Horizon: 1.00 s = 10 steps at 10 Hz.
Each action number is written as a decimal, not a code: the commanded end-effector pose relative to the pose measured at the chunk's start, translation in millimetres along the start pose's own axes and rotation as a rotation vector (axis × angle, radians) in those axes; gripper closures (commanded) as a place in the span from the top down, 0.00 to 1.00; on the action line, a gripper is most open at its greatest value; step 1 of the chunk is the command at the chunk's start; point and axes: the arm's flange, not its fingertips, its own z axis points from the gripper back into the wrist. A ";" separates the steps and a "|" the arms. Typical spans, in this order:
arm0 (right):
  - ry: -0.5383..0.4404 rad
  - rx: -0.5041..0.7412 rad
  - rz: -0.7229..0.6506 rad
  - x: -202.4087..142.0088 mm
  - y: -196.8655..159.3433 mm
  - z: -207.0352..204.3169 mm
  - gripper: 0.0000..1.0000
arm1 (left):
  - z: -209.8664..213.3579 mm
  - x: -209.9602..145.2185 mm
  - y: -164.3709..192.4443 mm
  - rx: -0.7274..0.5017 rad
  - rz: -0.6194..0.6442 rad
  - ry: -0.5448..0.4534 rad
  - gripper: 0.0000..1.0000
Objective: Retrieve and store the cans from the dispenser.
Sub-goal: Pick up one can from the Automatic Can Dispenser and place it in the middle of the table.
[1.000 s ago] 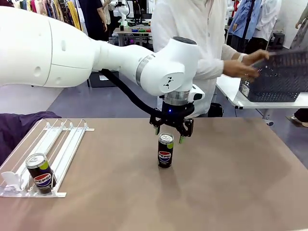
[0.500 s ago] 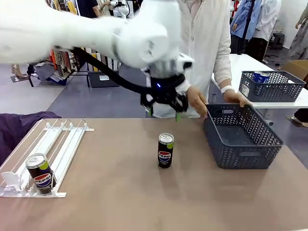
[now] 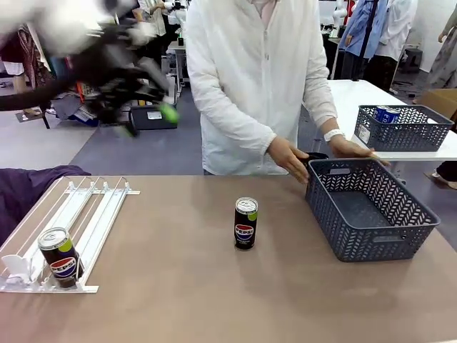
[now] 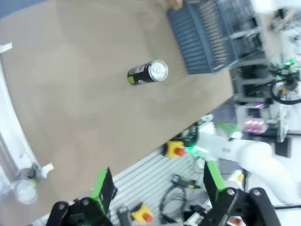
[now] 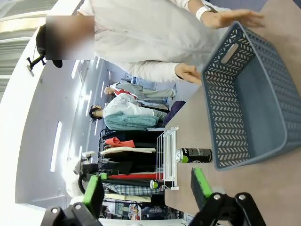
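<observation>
Left gripper [image 3: 148,121]: I am swinging it up, away from can [image 3: 245,224], gaping wide.
Right gripper [image 5: 146,188]: hanging wide apart.

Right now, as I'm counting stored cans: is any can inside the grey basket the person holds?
No, the basket holds nothing; the nearest can stands upright on the table beside it.

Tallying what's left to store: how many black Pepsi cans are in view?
2. One can stands mid-table, left of the near basket; the other can sits at the near end of the dispenser. More may be hidden in the far basket.
</observation>
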 end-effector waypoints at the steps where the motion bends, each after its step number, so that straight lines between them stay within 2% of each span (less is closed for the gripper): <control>1: -0.009 0.024 0.016 2.3 3.4 -1.8 1.00 | 38.6 -41.0 100.2 -0.174 0.175 -0.081 1.00; 2: -0.009 0.024 0.016 2.3 3.4 -1.8 1.00 | 61.7 -65.4 144.7 -0.286 0.237 -0.136 1.00; 3: -0.009 0.024 0.016 2.3 3.4 -1.8 1.00 | 79.8 -85.2 198.2 -0.352 0.362 -0.215 1.00; 4: -0.009 0.024 0.016 2.3 3.4 -1.8 1.00 | 87.9 -96.9 237.1 -0.456 0.303 -0.186 1.00; 5: -0.009 0.024 0.016 2.3 3.4 -1.8 1.00 | 90.7 -104.9 269.7 -0.427 0.353 -0.194 1.00; 6: -0.009 0.024 0.016 2.3 3.4 -1.8 1.00 | 86.9 -112.0 294.2 -0.474 0.382 -0.208 1.00; 8: -0.009 0.024 0.016 2.3 3.4 -1.8 1.00 | 73.8 -111.3 308.7 -0.490 0.372 -0.173 1.00; 9: -0.009 0.024 0.016 2.3 3.4 -1.8 1.00 | 84.5 -131.3 308.3 -0.460 0.410 -0.219 1.00; 10: -0.009 0.024 0.016 2.3 3.4 -1.8 1.00 | 84.5 -131.3 308.3 -0.460 0.410 -0.219 1.00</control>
